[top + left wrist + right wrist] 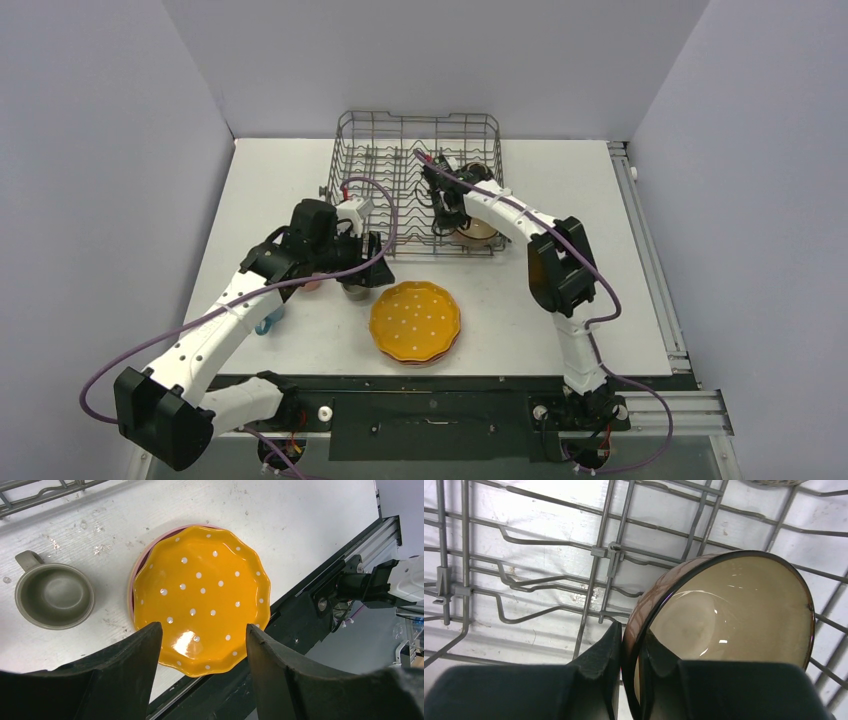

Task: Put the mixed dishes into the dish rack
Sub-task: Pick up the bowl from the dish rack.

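Note:
My right gripper [634,640] is shut on the rim of a dark brown bowl [734,610], one finger inside it and one outside. The bowl sits right way up in the dish rack [594,580], at the rack's [385,150] front right. My left gripper [204,635] hangs open over the table with nothing between its fingers. Below it lies the scalloped orange-yellow dotted plate [200,595], stacked on a pink plate [131,587]. A grey-green cup [54,596] stands upright to the plate's left.
A pink cup [312,284] and a blue mug [270,322] sit on the table under my left arm. The orange plate [415,320] lies close to the table's near edge, beside the black base rail [430,410]. Walls enclose three sides.

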Tool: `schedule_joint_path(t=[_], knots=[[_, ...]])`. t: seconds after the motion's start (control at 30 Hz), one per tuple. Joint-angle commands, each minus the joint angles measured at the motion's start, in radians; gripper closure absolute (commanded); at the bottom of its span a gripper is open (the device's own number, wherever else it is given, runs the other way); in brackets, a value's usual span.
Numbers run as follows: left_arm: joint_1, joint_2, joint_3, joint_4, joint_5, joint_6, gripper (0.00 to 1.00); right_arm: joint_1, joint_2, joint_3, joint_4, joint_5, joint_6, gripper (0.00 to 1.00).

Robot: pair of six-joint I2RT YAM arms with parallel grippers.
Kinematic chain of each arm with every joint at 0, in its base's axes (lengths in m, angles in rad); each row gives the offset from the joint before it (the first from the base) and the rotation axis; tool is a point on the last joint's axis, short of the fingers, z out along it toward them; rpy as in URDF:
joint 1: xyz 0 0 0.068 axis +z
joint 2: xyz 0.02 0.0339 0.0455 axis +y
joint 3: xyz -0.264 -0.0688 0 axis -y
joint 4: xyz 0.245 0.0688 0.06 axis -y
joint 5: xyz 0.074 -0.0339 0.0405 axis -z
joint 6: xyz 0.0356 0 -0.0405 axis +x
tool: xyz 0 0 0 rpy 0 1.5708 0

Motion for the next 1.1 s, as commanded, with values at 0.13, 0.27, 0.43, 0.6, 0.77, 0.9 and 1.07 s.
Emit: schedule_joint_path(t=[0.13, 0.27, 0.43, 0.6, 0.77, 0.9, 1.07], knots=[[0.008, -0.034, 0.090, -0.026, -0.039, -0.001, 0.41, 0.069, -0.328, -0.075, 0.064, 0.119, -0.108, 1.00], [0.016, -0.032, 0.114, -0.033, -0.052, -0.010, 0.40, 0.120, -0.499, -0.243, 0.138, 0.109, -0.174, 1.00], [0.052, 0.002, 0.164, -0.035, -0.031, -0.014, 0.39, 0.203, -0.767, -0.517, 0.213, 0.058, -0.317, 1.00], [0.068, 0.056, 0.262, -0.041, 0.022, -0.014, 0.38, 0.289, -0.981, -0.676, 0.176, -0.046, -0.464, 1.00], [0.058, 0.115, 0.369, -0.073, 0.079, 0.005, 0.37, 0.401, -1.166, -0.806, 0.124, -0.217, -0.652, 1.00], [-0.015, 0.159, 0.438, -0.117, 0.065, 0.030, 0.37, 0.463, -1.298, -0.875, 0.080, -0.382, -0.821, 1.00], [-0.194, 0.210, 0.517, -0.166, -0.037, 0.051, 0.37, 0.511, -1.311, -0.832, -0.007, -0.474, -0.930, 1.00]])
